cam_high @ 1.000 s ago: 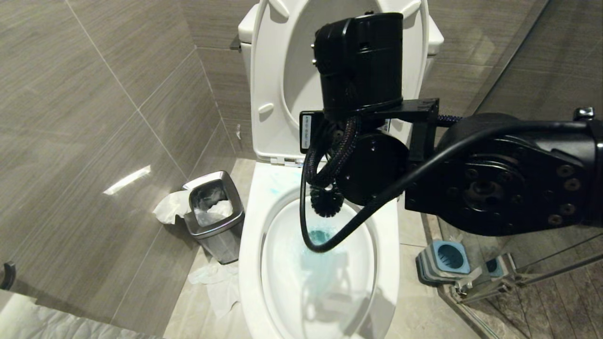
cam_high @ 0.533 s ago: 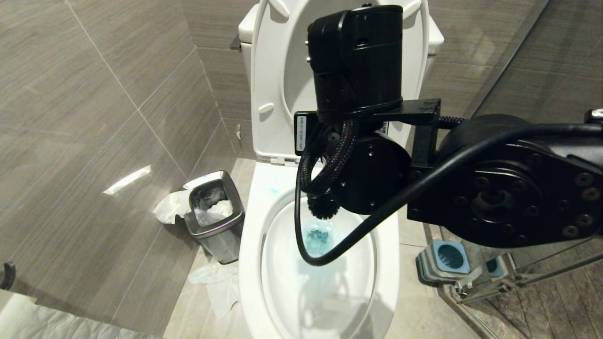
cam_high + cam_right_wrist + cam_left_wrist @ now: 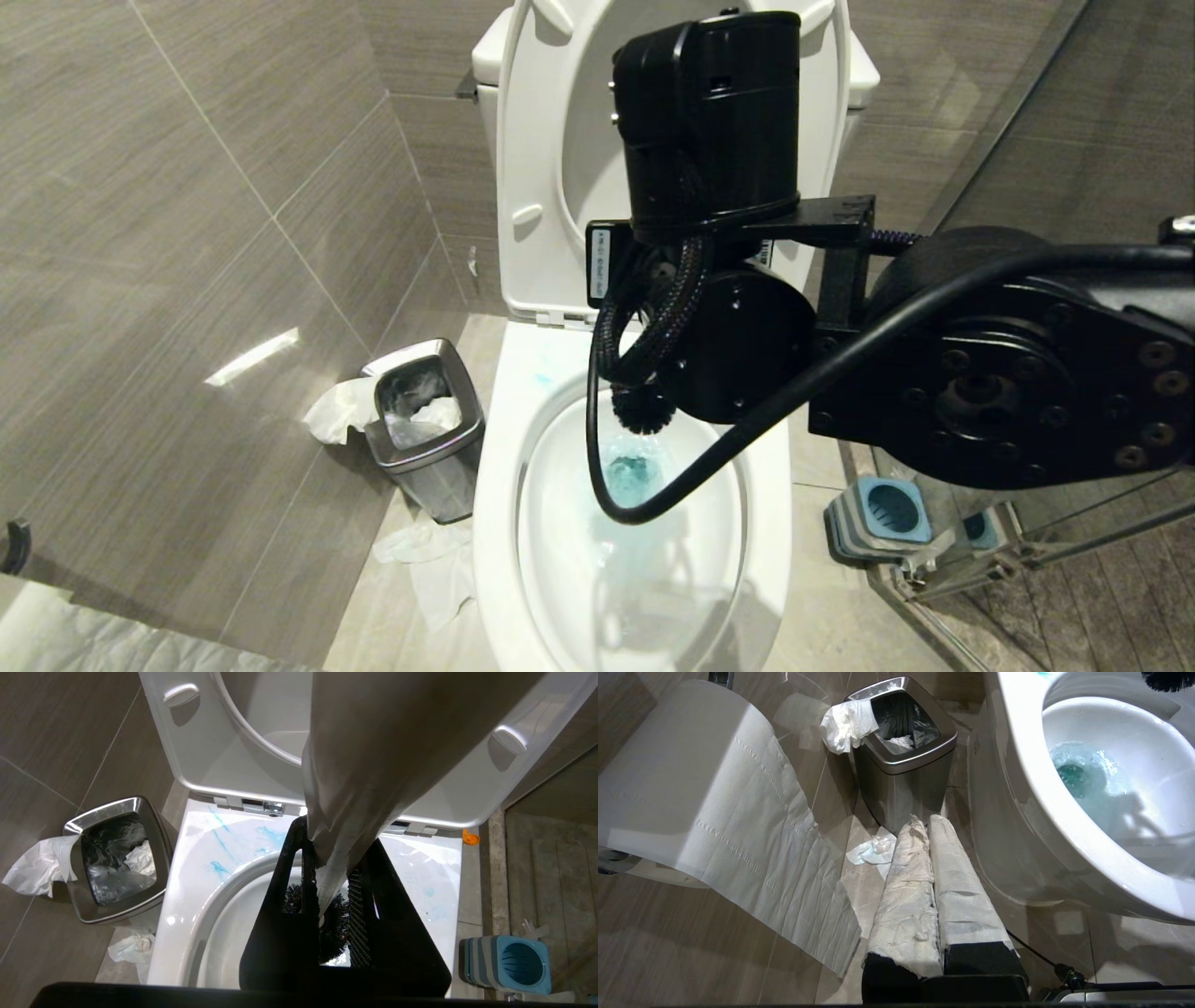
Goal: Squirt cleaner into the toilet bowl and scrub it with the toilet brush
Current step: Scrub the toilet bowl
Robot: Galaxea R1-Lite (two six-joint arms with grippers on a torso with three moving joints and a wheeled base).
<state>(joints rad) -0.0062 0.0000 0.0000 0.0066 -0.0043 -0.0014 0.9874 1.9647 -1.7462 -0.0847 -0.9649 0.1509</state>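
A grey-tiled bathroom frames the scene, with a glass shower panel (image 3: pixel 1046 140) on the robot's right and pale stone floor tiles underfoot. At centre stands the toilet bowl (image 3: pixel 495 523), its seat and lid (image 3: pixel 532 168) raised upright against the cistern. The right gripper (image 3: pixel 334 896) is clenched on the pale handle of the toilet brush (image 3: pixel 355 788), holding it steeply over the back of the bowl; the black bristle head (image 3: pixel 642 409) sits inside the basin just under the rear rim, above the water. The cleaner (image 3: pixel 633 471) tints the pooled water turquoise (a few blue streaks (image 3: pixel 219 833) also mark the flat ceramic ledge behind the opening, near the chrome hinges (image 3: pixel 266 807)). The left gripper (image 3: pixel 930 826), its fingers wrapped in white paper and pressed shut on nothing, hangs low beside the outer wall of the bowl, pointing towards a small steel bin (image 3: pixel 901 760). Crumpled tissue (image 3: pixel 845 723) drapes over the bin's rim and more (image 3: pixel 873 851) lies on the floor near its foot. A toilet-paper roll (image 3: pixel 691 779) trails a loose sheet close to the left wrist camera. The blue-and-grey brush holder (image 3: pixel 882 518) waits on the floor to the right of the toilet, well apart from the brush.
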